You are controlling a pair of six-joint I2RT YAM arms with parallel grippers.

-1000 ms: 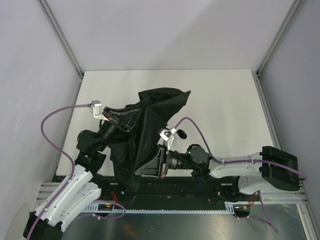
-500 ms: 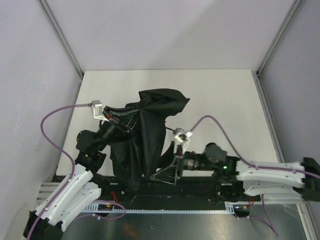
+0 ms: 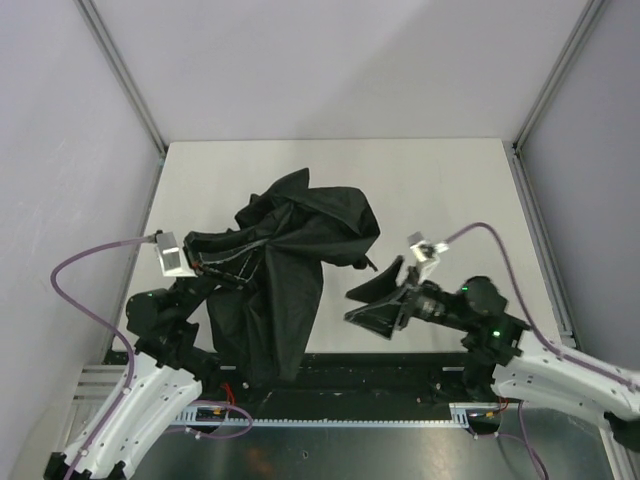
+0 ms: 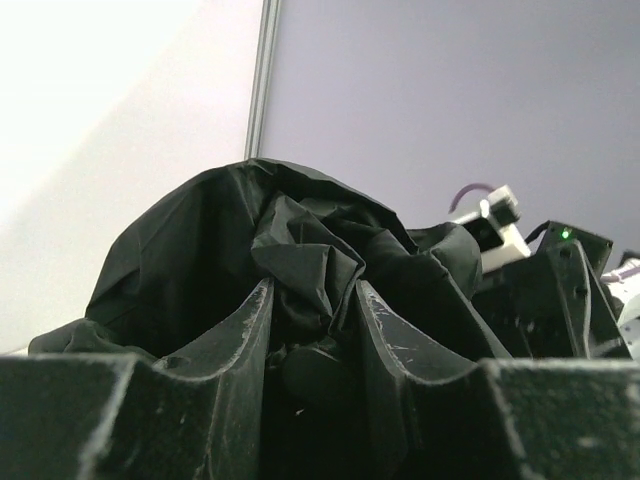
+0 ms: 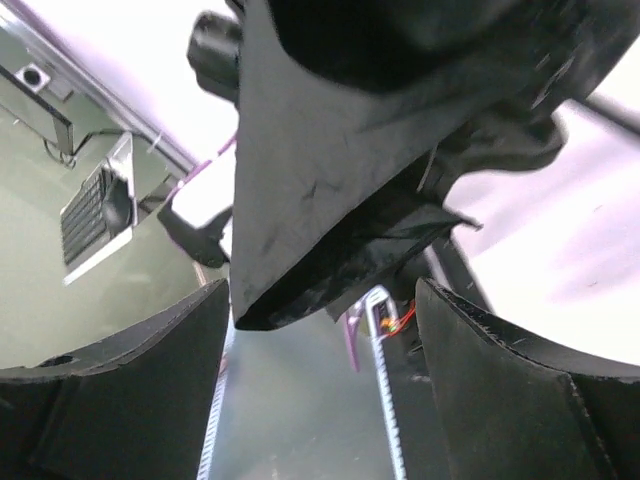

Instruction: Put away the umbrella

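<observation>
Our right gripper (image 3: 348, 307) now off the umbrella (image 3: 300, 250), jaws wide; left gripper's (image 4: 312, 290) pinch on it clear from our wrist view.

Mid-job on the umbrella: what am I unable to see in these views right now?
- Shaft of the umbrella: top view, buried under its own bunched fabric.
- Whether the left gripper pinches a rib or only fabric: left wrist view, folds cover it.
- Small dark nub at the canopy's right edge: top view, too small to tell handle from fabric.
</observation>
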